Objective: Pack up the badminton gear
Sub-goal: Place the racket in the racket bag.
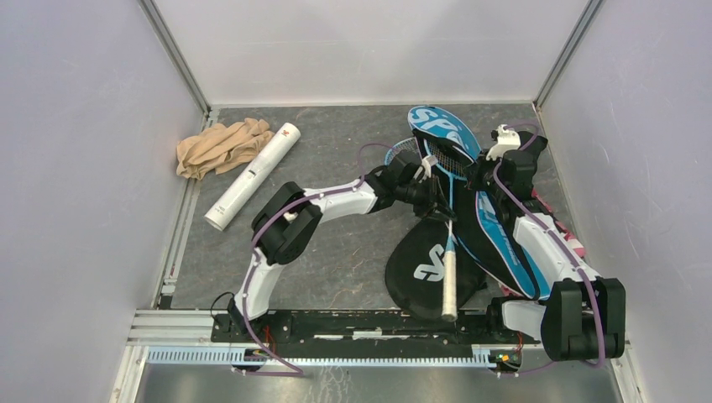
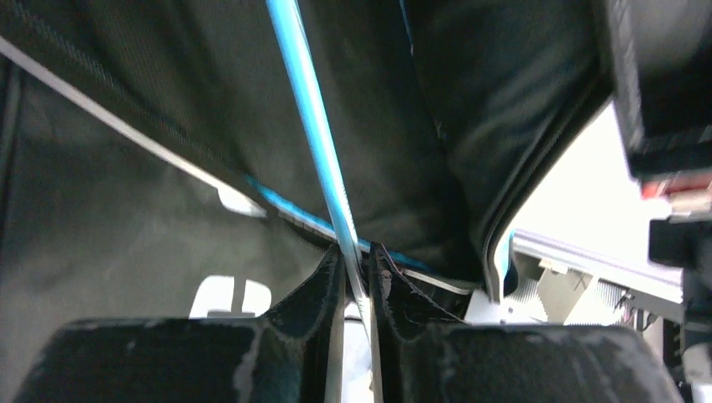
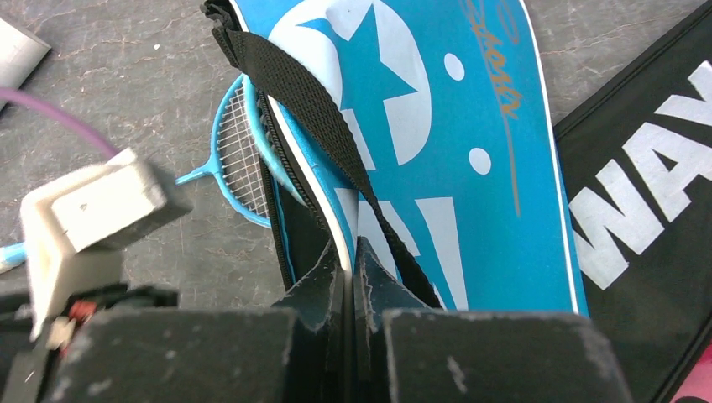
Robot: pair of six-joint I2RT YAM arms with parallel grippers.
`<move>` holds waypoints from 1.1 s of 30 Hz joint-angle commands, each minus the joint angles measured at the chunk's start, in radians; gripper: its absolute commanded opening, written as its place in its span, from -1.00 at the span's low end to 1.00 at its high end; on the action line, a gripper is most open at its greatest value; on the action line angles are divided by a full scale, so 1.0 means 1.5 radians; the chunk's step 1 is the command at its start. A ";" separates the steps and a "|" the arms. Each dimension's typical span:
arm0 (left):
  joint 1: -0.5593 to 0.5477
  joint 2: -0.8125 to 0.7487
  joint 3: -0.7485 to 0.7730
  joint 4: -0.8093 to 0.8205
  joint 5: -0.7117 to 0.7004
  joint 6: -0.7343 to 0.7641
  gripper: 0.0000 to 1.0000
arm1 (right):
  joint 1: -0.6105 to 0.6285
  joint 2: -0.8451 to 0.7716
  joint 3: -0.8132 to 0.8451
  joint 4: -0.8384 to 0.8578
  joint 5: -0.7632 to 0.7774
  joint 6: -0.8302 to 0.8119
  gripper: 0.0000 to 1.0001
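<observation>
While leaning both arms over the right half of the grey table, reaches above the blue cover, laid with its rounded head toward the back wall and its narrow end under the right arm. Has the black cover flat just ahead of the arm bases, touching the blue one. Has the blue racket held up over both: strung head at the open zip edge of the blue cover, partly tucked beneath it, white grip in the air above the black cover, pointing to the near edge. Has the white tube well apart at the back left, slanted, just beside a tan cloth. Pinches the racket's thin blue shaft in the left gripper, fingers drawn in tight on either side. Clamps the white-piped rim of the blue cover, next to a black strap, in the right gripper, fingers pressed together on it.
</observation>
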 commanded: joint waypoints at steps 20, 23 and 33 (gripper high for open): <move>0.079 0.212 0.309 0.133 -0.050 -0.076 -0.96 | 0.004 0.015 0.006 0.025 -0.145 -0.021 -1.00; 0.089 0.207 0.288 0.154 -0.037 -0.124 -0.96 | 0.004 0.038 0.010 0.022 -0.171 -0.035 -1.00; 0.109 0.207 0.262 0.219 -0.005 -0.170 -0.89 | 0.009 0.096 0.029 0.005 -0.204 -0.057 -1.00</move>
